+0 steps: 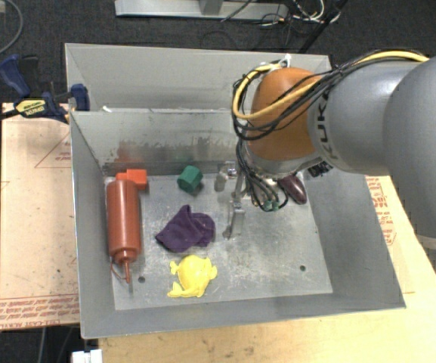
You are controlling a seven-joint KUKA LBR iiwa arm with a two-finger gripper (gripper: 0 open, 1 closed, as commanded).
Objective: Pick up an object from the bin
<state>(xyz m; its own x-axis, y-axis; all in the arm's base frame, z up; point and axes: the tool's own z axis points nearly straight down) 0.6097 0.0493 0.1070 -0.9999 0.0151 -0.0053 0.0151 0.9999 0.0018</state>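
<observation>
Fingers (234, 216) of the gripper (229, 201) stand apart with nothing between them, over the bare floor of the grey metal bin (89, 203). Closing here would likely catch nothing. The crumpled purple cloth-like lump (186, 229) lies just beside one finger, outside the gap, and the small green plastic block (190, 178) lies near the other. A dark maroon rounded thing (298, 190) on the fingers' far side is half hidden under the wrist, so I cannot tell what it is.
</observation>
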